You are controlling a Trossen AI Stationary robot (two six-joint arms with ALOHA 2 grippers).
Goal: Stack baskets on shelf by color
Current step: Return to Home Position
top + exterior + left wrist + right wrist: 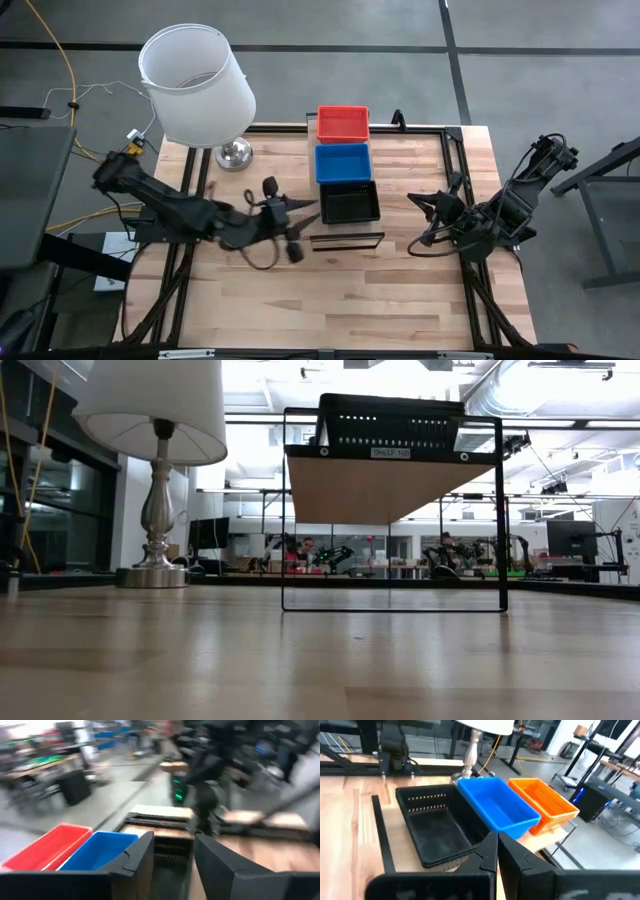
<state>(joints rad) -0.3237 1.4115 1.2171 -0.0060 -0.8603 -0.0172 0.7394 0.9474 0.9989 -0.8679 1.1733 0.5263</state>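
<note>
Three baskets sit in a row, bottoms on the shelf [347,232]: red [343,123] at the far end, blue [343,162] in the middle, black [349,203] nearest. In the low view the black basket [395,425] tops the raised shelf [390,485]. My left gripper [308,212] is open, just left of the black basket and pointing at it. Its wrist view [172,852] shows the black basket [172,847] ahead between the fingers, untouched. My right gripper [418,222] is shut, hovering right of the shelf [498,842] and facing the black basket [437,827].
A lamp with a white shade [198,85] and metal base [235,153] stands at the table's far left, close behind my left arm. Cables run off the left side. Bare butcher-block tabletop [330,295] lies near the front edge.
</note>
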